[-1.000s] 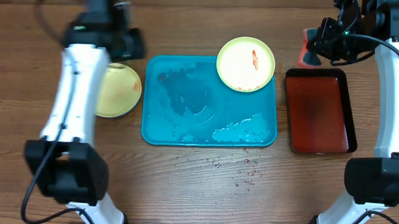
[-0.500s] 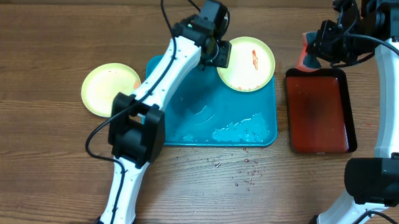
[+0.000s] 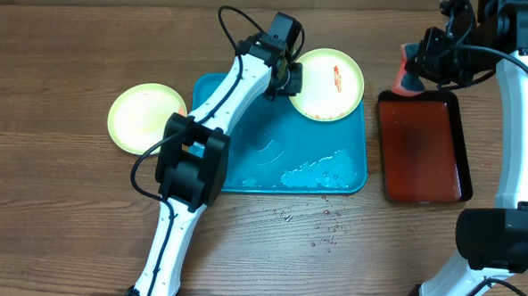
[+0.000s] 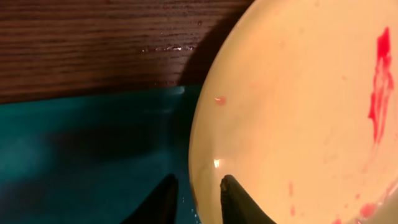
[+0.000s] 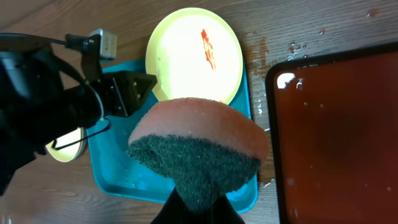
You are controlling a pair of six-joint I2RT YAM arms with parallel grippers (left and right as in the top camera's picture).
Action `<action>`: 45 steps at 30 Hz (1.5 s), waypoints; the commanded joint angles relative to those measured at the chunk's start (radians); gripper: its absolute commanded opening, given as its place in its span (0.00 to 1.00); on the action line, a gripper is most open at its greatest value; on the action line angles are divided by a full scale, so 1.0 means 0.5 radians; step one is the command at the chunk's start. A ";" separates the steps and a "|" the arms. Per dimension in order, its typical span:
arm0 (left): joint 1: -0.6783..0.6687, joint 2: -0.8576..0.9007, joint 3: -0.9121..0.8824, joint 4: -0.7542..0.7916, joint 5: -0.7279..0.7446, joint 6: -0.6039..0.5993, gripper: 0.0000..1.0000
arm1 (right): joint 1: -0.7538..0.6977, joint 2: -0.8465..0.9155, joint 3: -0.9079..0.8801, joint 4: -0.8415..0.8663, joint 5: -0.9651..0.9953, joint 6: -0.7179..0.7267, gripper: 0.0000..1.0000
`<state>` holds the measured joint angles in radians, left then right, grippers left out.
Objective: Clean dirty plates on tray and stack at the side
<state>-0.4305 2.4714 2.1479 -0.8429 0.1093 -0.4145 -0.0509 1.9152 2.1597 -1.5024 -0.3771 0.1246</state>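
- Starting with the left pincer (image 4: 198, 180): its two fingers straddle the left rim of the smeared plate (image 4: 298, 112). One fingertip is over the plate's inside and the other is outside, above the turquoise tray (image 4: 81, 143). The gap is narrow, but I honestly can't tell if it's actually pinching the rim.
- That plate sits on the tray's far right corner, hanging out over the far rim, with a red streak near its middle.
- A bit farther back on the right, the right pincer (image 5: 199, 208) is clamped tight on a sponge (image 5: 199, 146). The sponge is salmon on one side and dark green scrubby on the other, held up in the air by the far left corner of the dark red tray (image 5: 336, 137).
- Counts, front to back:
- A scatter of water drops (image 3: 323, 226) on the table (image 3: 64, 237), in front of the turquoise tray.
- Two trays: the turquoise one with puddles in it, and the dark red one just to its right.
- Two plates in view. The second plate (image 3: 136, 116) is yellow-green, on the table just left of the turquoise tray, partly behind the left arm (image 3: 217, 101).
- One sponge.
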 commanded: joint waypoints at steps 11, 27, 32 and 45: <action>0.037 0.060 0.060 -0.146 -0.075 0.089 0.04 | 0.028 -0.008 0.015 -0.021 0.003 -0.042 0.04; 0.294 0.025 0.063 -0.965 0.202 0.300 0.04 | 0.636 0.472 0.008 0.237 0.007 0.137 0.04; 0.367 0.024 0.063 -0.992 0.526 0.570 0.05 | 0.792 0.693 0.008 0.304 0.301 0.220 0.04; 0.462 0.025 0.063 -1.028 0.569 0.645 0.04 | 0.876 1.095 -0.002 0.530 0.528 0.372 0.04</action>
<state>-0.1959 2.4889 2.1830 -1.3579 0.3618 -0.1234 0.3904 2.4287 2.1593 -1.2472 -0.1375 0.2874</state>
